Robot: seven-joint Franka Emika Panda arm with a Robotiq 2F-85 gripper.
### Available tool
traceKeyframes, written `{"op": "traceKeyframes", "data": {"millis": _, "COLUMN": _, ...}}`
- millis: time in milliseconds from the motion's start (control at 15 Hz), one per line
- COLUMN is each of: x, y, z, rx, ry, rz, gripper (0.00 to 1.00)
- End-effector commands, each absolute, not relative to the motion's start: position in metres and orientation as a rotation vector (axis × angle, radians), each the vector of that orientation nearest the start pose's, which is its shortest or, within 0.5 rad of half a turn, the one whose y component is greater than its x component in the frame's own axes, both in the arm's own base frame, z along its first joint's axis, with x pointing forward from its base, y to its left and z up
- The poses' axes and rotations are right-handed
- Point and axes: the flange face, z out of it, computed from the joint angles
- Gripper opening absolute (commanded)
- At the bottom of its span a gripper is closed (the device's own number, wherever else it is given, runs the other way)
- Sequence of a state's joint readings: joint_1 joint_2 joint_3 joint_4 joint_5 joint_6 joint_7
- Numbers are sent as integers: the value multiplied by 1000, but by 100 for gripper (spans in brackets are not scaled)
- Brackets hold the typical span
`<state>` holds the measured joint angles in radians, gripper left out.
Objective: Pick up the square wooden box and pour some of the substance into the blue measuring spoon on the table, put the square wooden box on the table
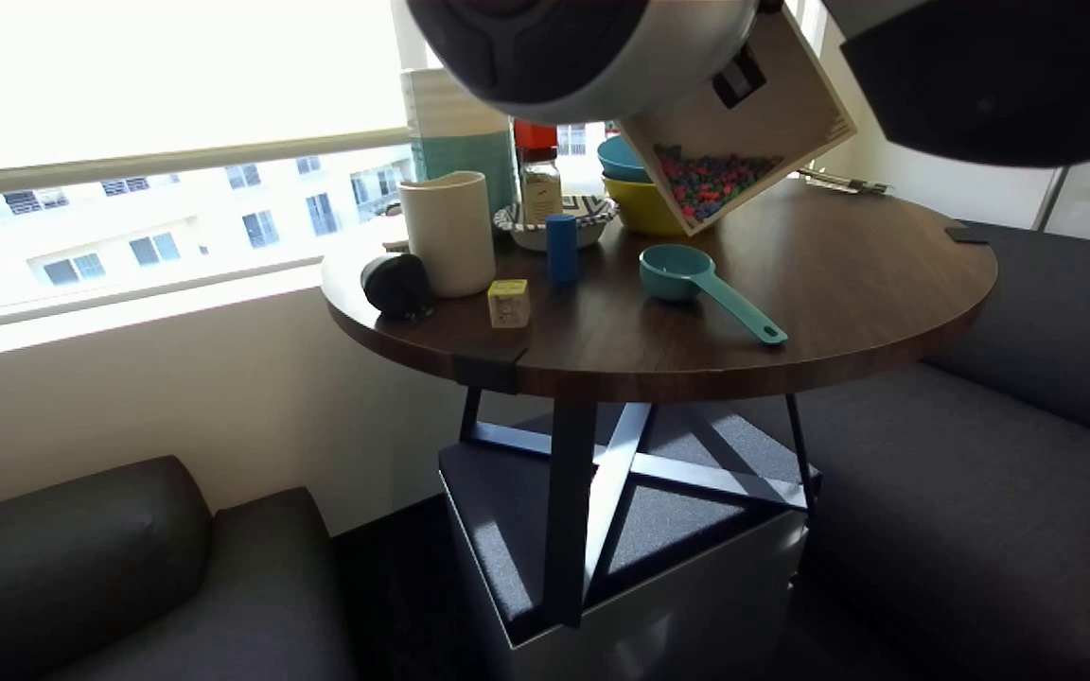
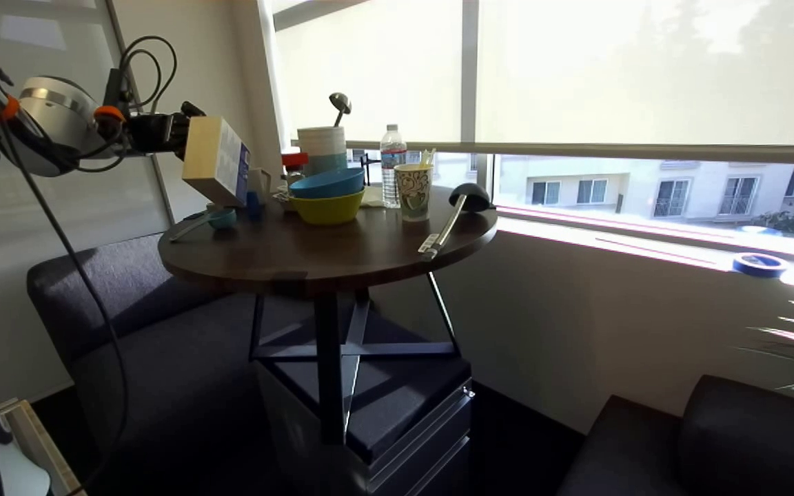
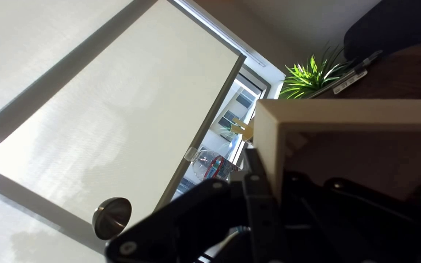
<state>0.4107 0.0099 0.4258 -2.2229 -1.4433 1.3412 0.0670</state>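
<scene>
The gripper is pinching one wall of the square wooden box, with a finger on either side of the wood. It is holding the box clear of the round table, steeply tilted, with its lowest corner pointing down near the cup of the blue measuring spoon (whether the two are touching, I cannot tell). Small red, green and blue bits are lying heaped inside, along the lower wall. The spoon is resting on the tabletop, its long handle pointing toward the edge.

In an exterior view, a blue bowl is sitting tipped inside a yellow bowl. Near them, a patterned paper cup is standing just beside a plastic water bottle, and a black-headed ladle is lying with its handle reaching the table's edge. Elsewhere on the table, a blue cylinder is standing upright near a small yellow-topped cube, and a cream vessel is standing next to a black rounded object.
</scene>
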Motion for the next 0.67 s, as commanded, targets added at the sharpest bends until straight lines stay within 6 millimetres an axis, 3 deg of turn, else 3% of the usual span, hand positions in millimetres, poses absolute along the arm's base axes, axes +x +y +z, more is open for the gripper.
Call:
{"op": "traceKeyframes", "data": {"millis": 0, "x": 408, "y": 270, "z": 435, "rx": 1253, "ry": 856, "rz": -14, "gripper": 2}}
{"op": "traceKeyframes", "data": {"millis": 600, "x": 407, "y": 274, "z": 436, "rx": 1287, "ry": 879, "rz": 9, "gripper": 2}}
